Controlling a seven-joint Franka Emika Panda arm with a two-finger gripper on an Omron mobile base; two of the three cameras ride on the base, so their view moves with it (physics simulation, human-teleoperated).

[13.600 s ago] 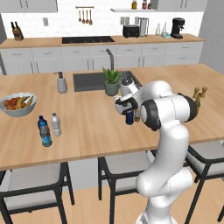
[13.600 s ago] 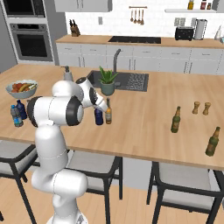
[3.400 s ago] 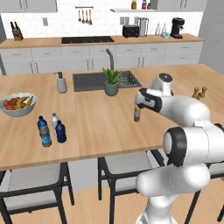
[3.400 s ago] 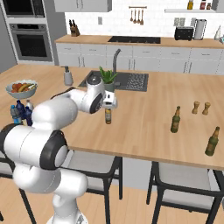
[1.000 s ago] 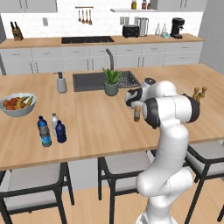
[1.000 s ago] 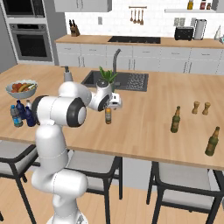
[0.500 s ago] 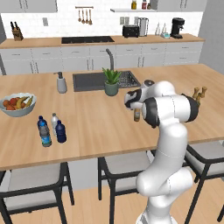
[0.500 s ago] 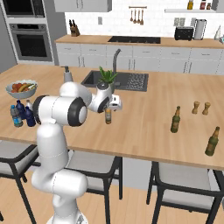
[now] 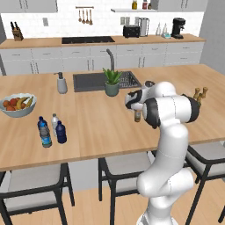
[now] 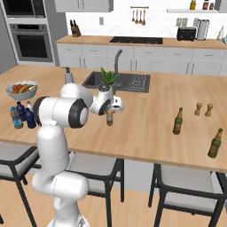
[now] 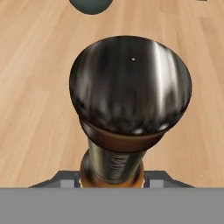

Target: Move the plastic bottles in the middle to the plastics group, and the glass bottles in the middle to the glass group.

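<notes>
Potted plant (image 9: 111,81) just behind amber bottle (image 10: 109,118) — sink (image 9: 90,81) beyond.

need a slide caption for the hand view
Looking straight down on the amber bottle's dark cap, the hand straddling its neck above the wooden counter.

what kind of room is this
A home kitchen, computer-rendered: a wooden island counter with a sink, a fruit bowl, and an oven built into the wall.
</notes>
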